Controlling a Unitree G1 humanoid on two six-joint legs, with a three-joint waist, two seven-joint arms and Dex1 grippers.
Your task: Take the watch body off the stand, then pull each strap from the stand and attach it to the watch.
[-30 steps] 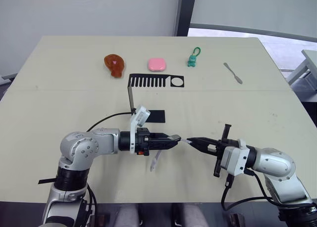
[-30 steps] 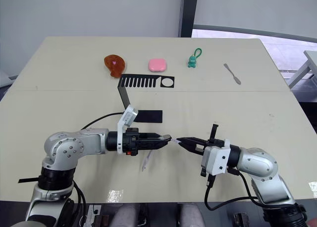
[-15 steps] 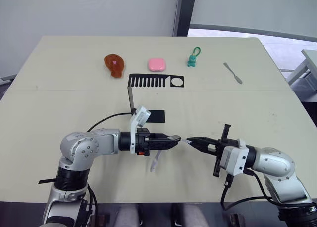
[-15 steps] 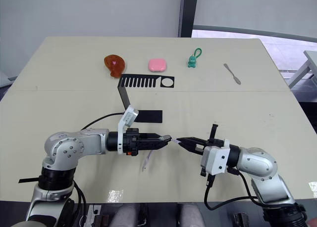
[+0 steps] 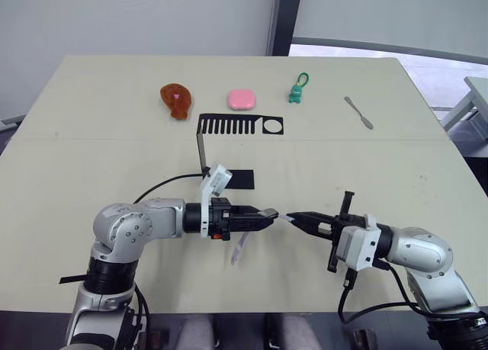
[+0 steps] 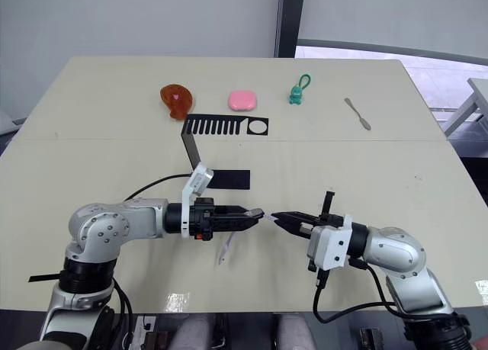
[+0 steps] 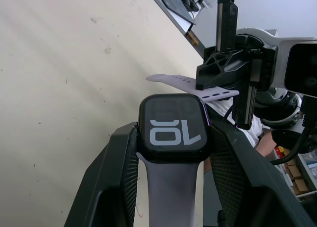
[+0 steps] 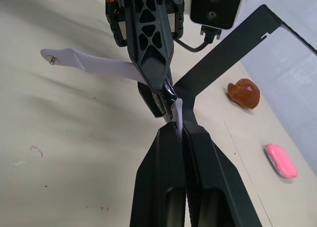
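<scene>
Pale beige bench (image 5: 91,159) carries the whole setup. Left gripper (image 5: 268,213): jaws closed on the watch body (image 7: 173,129), one finger on each side of the case, screen with light digits facing the wrist camera. One strap (image 5: 239,248) is already on the case and hangs from it toward the bench. Right gripper (image 5: 295,218): jaws pinched shut on the second strap (image 8: 178,113), gripped edge-on near its end. Both grippers are held above the bench, tip to tip; the second strap's end sits right at the free edge of the watch body, and I cannot tell whether it is seated. Behind the left arm, the stand (image 5: 229,129) stands upright with its comb bar bare. Along the far side: brown drumstick toy (image 5: 176,100), pink case (image 5: 241,99), green keychain figure (image 5: 296,90), grey metal tool (image 5: 358,113).
</scene>
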